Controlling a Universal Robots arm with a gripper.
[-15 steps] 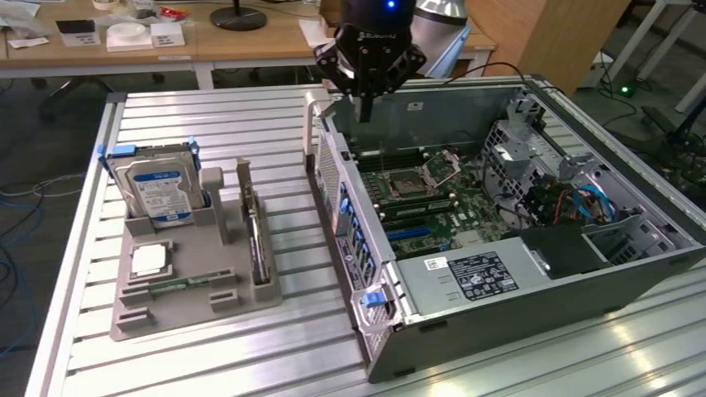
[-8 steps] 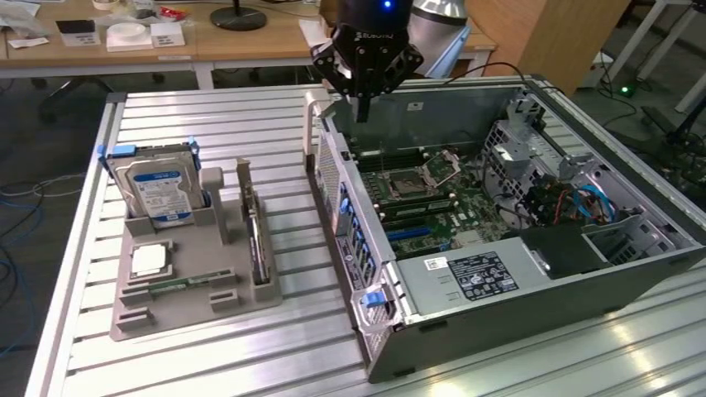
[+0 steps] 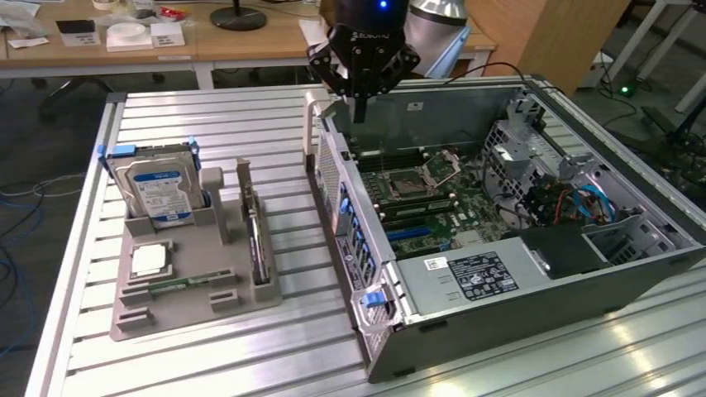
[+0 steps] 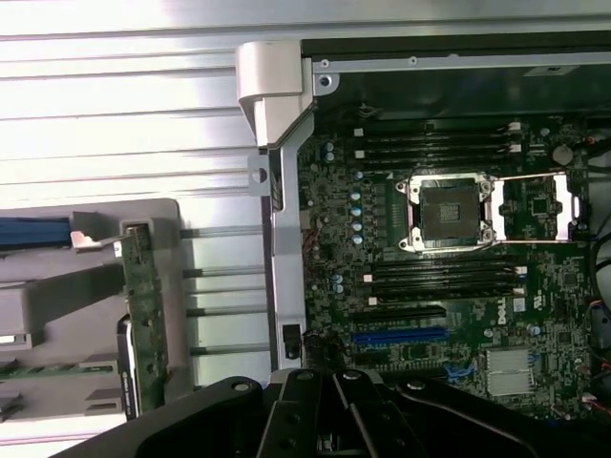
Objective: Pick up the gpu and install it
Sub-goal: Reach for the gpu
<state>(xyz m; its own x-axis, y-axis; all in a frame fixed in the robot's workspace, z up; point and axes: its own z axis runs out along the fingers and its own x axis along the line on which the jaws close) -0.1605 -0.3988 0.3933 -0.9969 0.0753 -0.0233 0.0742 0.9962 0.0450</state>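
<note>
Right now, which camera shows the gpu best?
The exterior view: the gpu stands on edge in the gray holder, its whole length visible. The wrist view looks down on the gpu as a thin green edge, one end behind the gripper.

table (image 3: 221,124): ribbed shiny metal | tray (image 3: 165,310): matt grey plastic | gpu (image 4: 145,305): dull circuit board, seemingly | case (image 3: 530,314): dark metal

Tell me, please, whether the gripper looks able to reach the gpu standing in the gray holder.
Probably yes: the gpu stands on edge in the gray holder, nothing over its upper edge. The gripper hangs above the computer case wall, off to one side.
</note>
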